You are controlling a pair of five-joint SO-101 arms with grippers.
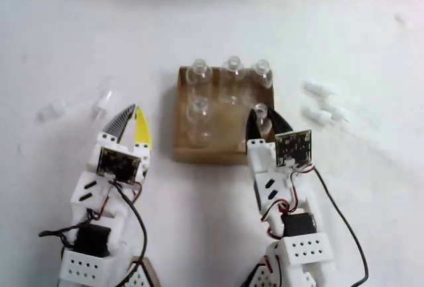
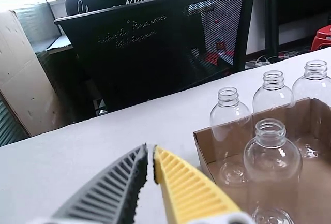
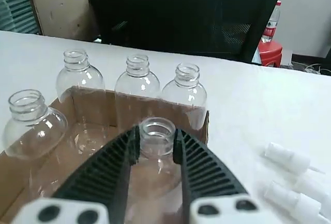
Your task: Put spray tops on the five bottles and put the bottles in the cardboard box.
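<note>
Clamping clear round bottle, ribbed right gripper

We see every bottle of the 5 clear and see-through, the cardboard box plain brown, the spray tops white on a white table. The left gripper is ribbed grey and yellow, the right gripper ribbed black.
</note>
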